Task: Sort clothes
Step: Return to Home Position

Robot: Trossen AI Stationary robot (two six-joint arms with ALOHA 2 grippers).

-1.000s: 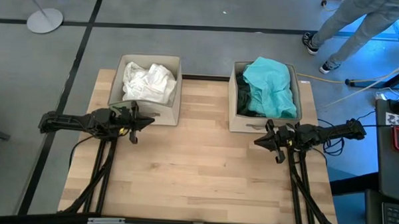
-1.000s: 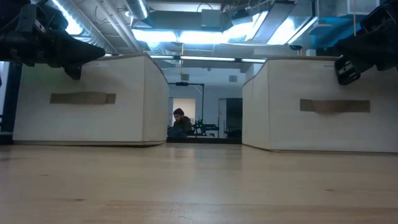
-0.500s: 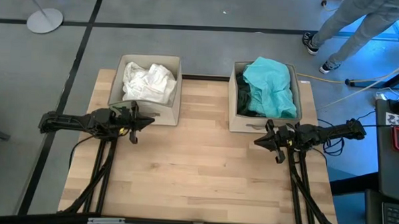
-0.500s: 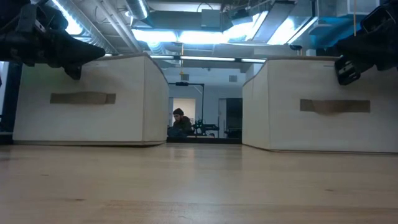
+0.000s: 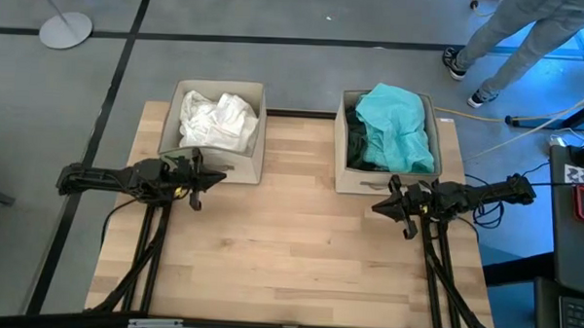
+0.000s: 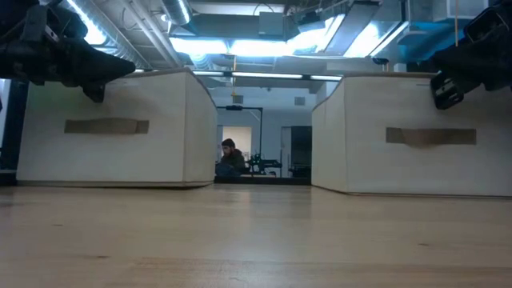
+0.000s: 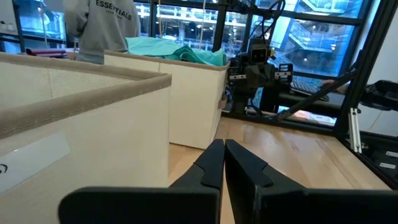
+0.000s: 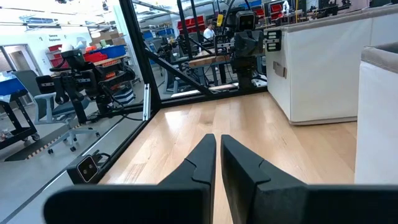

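white clothes [image 5: 218, 121] upper left | teal garment [image 5: 399, 121] upper right | dark green garment [image 5: 356, 147] beneath | beige boxes [image 5: 235, 168] | pale wood-grain bench [image 5: 289, 252] | grey floor [image 5: 305, 67], black lines

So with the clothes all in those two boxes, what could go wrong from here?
Two or three small things, perhaps. The teal garment is heaped above the rim of the right box and might slide over the edge. The left gripper hangs close to the left box, and the right gripper close to the right box, both shut, so a careless swing could nudge a box. A person is standing near the table's far right corner.
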